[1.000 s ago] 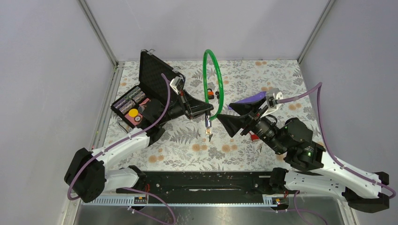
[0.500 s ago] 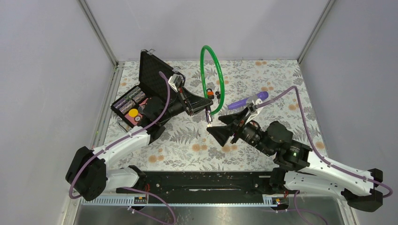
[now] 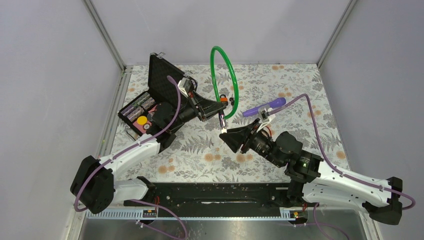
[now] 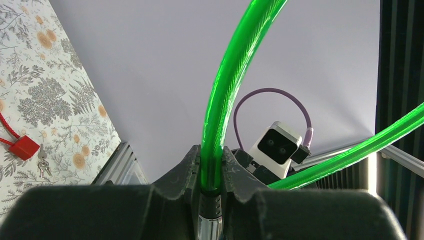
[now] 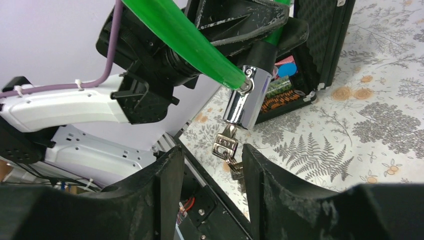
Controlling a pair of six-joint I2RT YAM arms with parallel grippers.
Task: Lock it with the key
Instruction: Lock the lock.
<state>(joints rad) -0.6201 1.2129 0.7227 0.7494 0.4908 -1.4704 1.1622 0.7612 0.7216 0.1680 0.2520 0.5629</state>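
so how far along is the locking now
Done: the left claw is clamped on the green cable lock, holding it off the table, and the key sits in the chrome cylinder. In hand: the right claw has a finger on each side of the key, with gaps showing, so it is not gripping yet. Left: close on the key and turn it.
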